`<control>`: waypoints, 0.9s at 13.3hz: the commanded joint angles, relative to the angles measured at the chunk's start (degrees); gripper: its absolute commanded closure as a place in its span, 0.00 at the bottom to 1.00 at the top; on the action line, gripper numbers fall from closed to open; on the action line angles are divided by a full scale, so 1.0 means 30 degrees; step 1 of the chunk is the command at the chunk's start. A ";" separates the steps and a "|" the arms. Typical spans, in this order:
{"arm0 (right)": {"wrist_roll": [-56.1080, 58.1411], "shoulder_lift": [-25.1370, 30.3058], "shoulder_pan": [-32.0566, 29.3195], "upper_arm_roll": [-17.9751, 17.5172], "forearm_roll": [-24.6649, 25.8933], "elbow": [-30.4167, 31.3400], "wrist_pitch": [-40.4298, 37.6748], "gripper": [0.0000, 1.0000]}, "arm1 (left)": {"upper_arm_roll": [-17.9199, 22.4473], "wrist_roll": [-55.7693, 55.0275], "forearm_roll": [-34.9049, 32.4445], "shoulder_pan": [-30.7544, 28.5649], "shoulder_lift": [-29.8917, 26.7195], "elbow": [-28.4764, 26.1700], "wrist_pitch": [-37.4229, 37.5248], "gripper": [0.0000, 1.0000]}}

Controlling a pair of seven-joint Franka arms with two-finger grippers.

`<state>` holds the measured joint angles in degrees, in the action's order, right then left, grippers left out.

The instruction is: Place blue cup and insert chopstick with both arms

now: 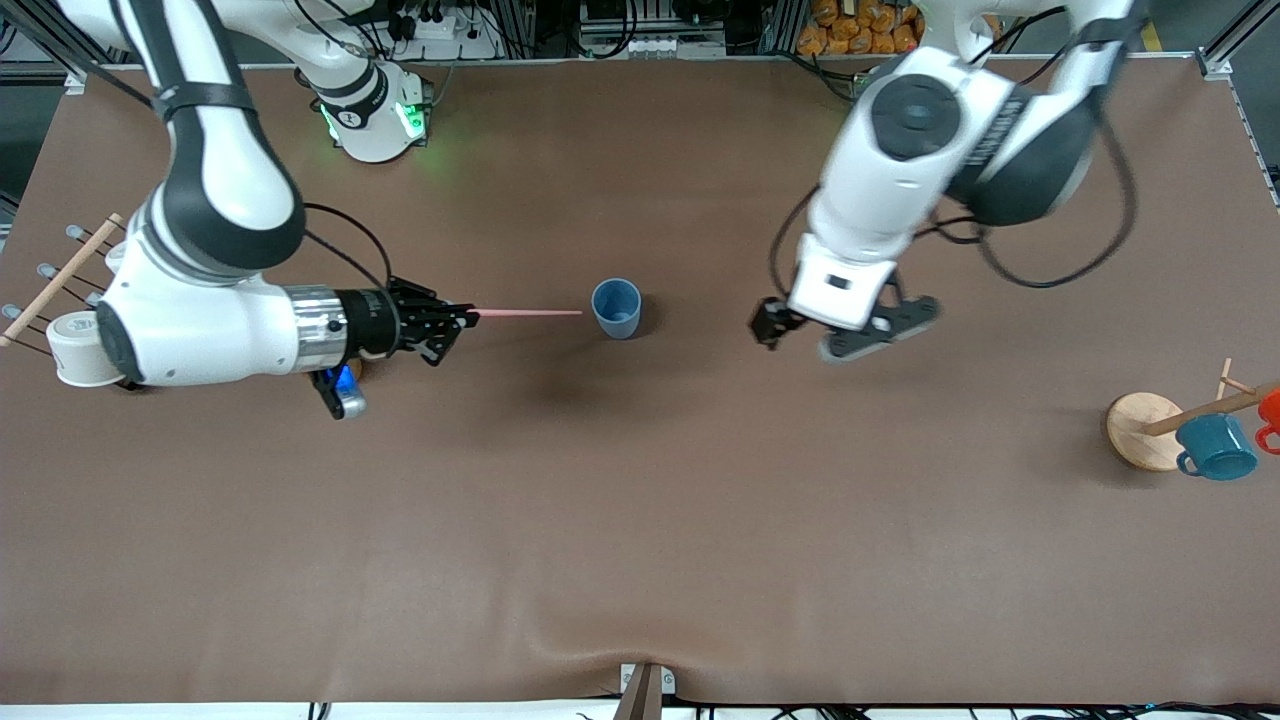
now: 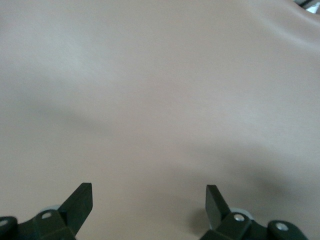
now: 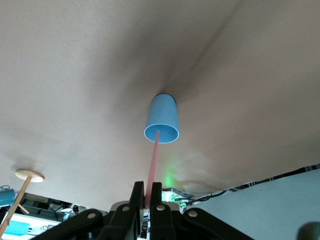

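Observation:
The blue cup (image 1: 616, 308) stands upright and alone on the brown table near its middle. My right gripper (image 1: 468, 316) is shut on one end of the pale-pink chopstick (image 1: 530, 313) and holds it slanting down, its free tip pointing at the cup and close to the rim. In the right wrist view the chopstick (image 3: 154, 160) runs from my gripper (image 3: 149, 192) to the open mouth of the cup (image 3: 162, 117). My left gripper (image 1: 825, 335) is open and empty over bare table beside the cup, toward the left arm's end. The left wrist view shows its gripper (image 2: 149, 192) over cloth only.
A mug rack with a round wooden base (image 1: 1143, 430), a teal mug (image 1: 1215, 447) and a red mug (image 1: 1270, 418) stands at the left arm's end. A wooden rod rack (image 1: 55, 282) and a white cup (image 1: 72, 345) are at the right arm's end.

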<state>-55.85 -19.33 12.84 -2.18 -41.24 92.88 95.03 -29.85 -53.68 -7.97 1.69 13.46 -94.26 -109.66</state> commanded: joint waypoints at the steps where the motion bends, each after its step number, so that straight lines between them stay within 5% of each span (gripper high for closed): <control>1: -0.0602 0.0876 0.0901 0.0110 -0.0288 0.1470 0.1105 1.00 | -0.0158 0.2243 0.0488 -0.1437 -0.1086 -0.0455 0.1101 0.00; 7: -0.1012 0.1902 0.3040 0.0111 -0.0112 0.4166 0.4151 1.00 | -0.0070 0.5469 0.0459 -0.3287 -0.1292 0.1476 0.3561 0.00; 8: -0.1215 0.1757 0.3130 0.0139 -0.0112 0.4168 0.4212 0.69 | -0.0041 0.5994 0.0459 -0.3433 -0.1292 0.1885 0.4087 0.00; 9: -0.1478 0.1668 0.3131 0.0111 -0.0083 0.4139 0.4183 0.07 | -0.0041 0.6521 0.0459 -0.3638 -0.1292 0.2179 0.4673 0.00; 12: -0.1714 0.1696 0.3044 0.0140 0.0005 0.3992 0.3979 0.00 | -0.0012 0.8540 0.0430 -0.4253 -0.1466 0.2738 0.5673 0.00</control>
<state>-59.45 -16.25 22.01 -2.09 -41.23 103.47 106.97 -29.73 -32.29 -7.74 -9.52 10.17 -86.88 -95.03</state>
